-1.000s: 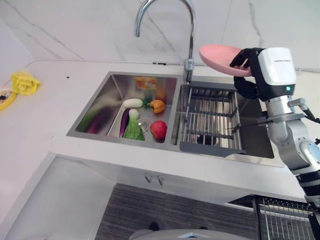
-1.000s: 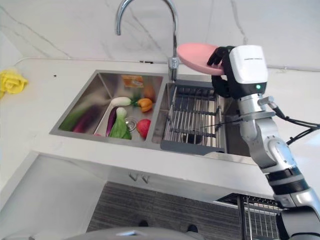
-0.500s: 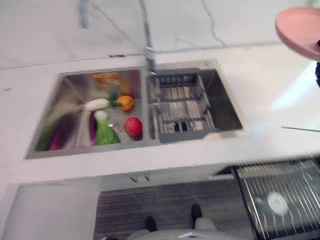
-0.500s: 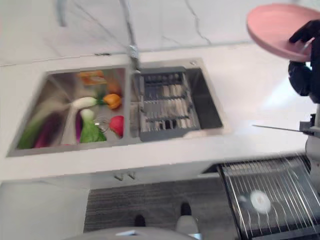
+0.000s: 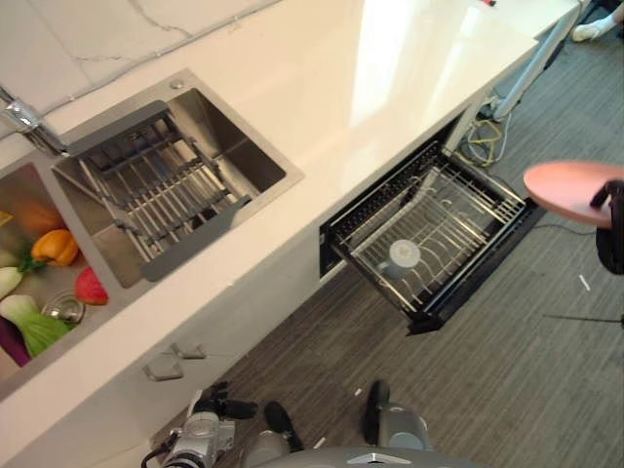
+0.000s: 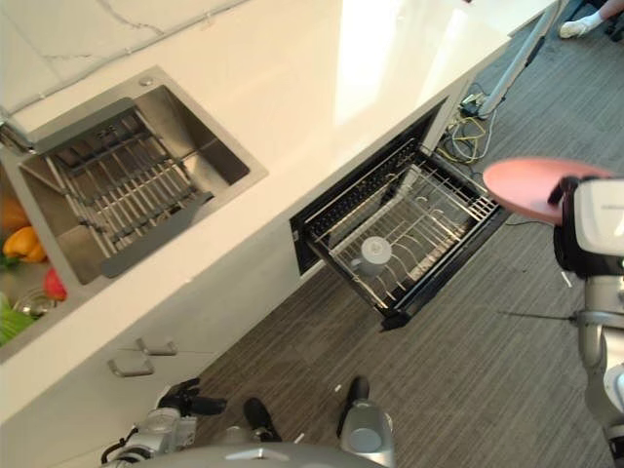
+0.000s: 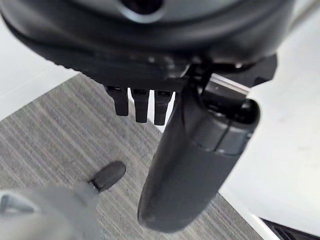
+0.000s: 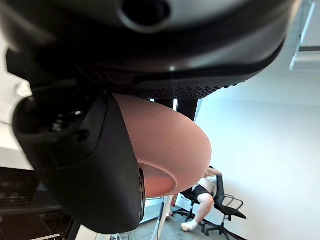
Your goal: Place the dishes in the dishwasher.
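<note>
A pink plate is held level in my right hand, with the thumb clamped over the plate's rim. It hangs above the floor, just right of the pulled-out dishwasher rack. The black wire rack juts from under the white counter and holds a small white round piece near its middle. My left hand hangs low beside the cabinet front with relaxed fingers and holds nothing.
A steel sink with a grey drying rack lies at the left, with vegetables in the far basin. Cables lie on the floor beyond the dishwasher. A person sits on a chair in the distance.
The camera has swung right, from the sink to the open dishwasher. My right hand has carried the pink plate from above the sink to beside the pulled-out rack.
</note>
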Robot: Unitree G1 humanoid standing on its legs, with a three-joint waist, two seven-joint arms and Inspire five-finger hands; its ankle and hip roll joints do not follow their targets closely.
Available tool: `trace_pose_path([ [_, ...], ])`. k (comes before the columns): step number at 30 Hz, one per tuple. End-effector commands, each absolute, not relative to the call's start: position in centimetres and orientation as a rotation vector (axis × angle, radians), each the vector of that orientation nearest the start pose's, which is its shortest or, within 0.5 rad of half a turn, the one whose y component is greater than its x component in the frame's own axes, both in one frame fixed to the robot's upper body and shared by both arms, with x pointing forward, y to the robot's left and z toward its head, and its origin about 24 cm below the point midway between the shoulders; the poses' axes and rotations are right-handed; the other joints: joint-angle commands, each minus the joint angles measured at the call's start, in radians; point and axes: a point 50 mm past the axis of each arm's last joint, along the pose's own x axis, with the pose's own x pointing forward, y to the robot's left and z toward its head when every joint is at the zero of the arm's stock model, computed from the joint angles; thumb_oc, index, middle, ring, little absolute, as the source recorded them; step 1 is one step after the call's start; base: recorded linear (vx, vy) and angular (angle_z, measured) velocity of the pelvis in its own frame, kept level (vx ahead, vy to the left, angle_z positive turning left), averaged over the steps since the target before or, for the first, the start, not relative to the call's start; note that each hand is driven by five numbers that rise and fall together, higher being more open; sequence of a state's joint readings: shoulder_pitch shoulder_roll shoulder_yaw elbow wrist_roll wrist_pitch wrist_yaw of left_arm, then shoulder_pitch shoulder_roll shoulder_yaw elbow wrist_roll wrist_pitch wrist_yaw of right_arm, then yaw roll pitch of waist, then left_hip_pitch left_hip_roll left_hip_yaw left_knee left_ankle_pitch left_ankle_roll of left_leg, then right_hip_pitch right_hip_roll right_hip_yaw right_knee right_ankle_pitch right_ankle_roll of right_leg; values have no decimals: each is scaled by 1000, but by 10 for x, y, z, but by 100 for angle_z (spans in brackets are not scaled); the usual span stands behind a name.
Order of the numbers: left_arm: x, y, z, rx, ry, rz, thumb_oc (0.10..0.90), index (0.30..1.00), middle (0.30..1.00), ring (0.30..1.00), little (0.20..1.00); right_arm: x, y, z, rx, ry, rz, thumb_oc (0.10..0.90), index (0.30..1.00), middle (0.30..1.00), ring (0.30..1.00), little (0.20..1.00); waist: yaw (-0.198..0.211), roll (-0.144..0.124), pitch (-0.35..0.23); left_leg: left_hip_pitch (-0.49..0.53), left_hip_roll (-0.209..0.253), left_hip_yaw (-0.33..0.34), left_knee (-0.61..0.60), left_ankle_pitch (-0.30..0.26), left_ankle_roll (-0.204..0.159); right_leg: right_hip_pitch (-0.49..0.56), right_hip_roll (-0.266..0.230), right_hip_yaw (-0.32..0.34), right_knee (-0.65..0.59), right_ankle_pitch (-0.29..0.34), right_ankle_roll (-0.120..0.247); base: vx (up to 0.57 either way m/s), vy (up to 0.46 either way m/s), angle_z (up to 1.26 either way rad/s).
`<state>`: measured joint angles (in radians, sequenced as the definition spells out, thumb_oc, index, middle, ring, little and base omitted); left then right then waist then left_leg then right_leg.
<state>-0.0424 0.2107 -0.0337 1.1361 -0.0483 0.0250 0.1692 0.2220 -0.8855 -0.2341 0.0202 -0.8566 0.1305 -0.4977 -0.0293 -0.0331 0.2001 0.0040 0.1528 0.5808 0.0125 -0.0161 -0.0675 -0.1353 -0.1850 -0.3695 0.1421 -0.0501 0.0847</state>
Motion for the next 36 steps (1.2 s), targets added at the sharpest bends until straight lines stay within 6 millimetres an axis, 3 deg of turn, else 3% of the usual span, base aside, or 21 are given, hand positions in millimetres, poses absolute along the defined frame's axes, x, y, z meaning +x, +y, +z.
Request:
trace_pose_path([
  [1, 97, 232, -159, 234, 1184, 280, 800, 900, 900, 900, 900, 222, -337, 206, -1829, -448, -780, 400, 300, 300, 300, 300, 78, -23, -90, -58, -75, -15, -90, 19, 62, 235, 1, -32, -134, -19, 126, -49, -182, -72],
  [6, 83, 224, -164, 221, 1230, 271, 800, 900, 900, 900, 900, 229, -325, 188, -1837, -432, -631, 400, 300, 300, 300, 300, 70, 7, -88, -49, -56, -32, -88, 62, 34, 273, 45, -22, -182, -34, 96, -34, -165, -23],
  [14, 65, 219, -169, 266, 1294, 192, 800, 900, 900, 900, 900, 253, -308, 164, -1791, -407, -402, 400, 300, 300, 300, 300, 88, 29, -94, -49, -40, -82, -87, 92, 11, 321, 78, -86, -202, -60, 64, -23, -77, 24],
  [21, 55, 221, -170, 280, 1318, 172, 800, 900, 900, 900, 900, 258, -315, 130, -1778, -259, -306, 400, 300, 300, 300, 300, 109, 24, -97, -50, -49, -108, -86, 88, 11, 334, 80, -115, -203, -64, 59, 29, -3, 33],
  [23, 49, 223, -170, 295, 1327, 161, 800, 900, 900, 900, 900, 260, -330, 102, -1748, -93, -312, 400, 300, 300, 300, 300, 135, 27, -97, -62, -59, -121, -87, 87, 15, 330, 77, -136, -193, -66, 56, 38, 16, 38],
  [28, 47, 229, -169, 318, 1327, 173, 800, 900, 900, 900, 900, 273, -334, 87, -1754, -25, -341, 400, 300, 300, 300, 300, 155, 35, -89, -73, -69, -140, -90, 87, 17, 323, 70, -159, -189, -65, 56, 26, 4, 25],
  [33, 60, 233, -165, 315, 1258, 185, 800, 900, 900, 900, 900, 294, -331, 84, -1726, 18, -368, 400, 300, 300, 300, 300, 188, 77, -54, -112, -86, -164, -91, 101, 13, 297, 57, -176, -200, -57, 56, -37, 14, 9],
  [36, 63, 230, -165, 306, 1236, 173, 800, 900, 900, 900, 900, 303, -336, 90, -1649, 41, -456, 400, 300, 300, 300, 300, 204, 116, -34, -143, -97, -179, -92, 113, 8, 279, 52, -187, -210, -50, 57, -59, 43, 20],
])
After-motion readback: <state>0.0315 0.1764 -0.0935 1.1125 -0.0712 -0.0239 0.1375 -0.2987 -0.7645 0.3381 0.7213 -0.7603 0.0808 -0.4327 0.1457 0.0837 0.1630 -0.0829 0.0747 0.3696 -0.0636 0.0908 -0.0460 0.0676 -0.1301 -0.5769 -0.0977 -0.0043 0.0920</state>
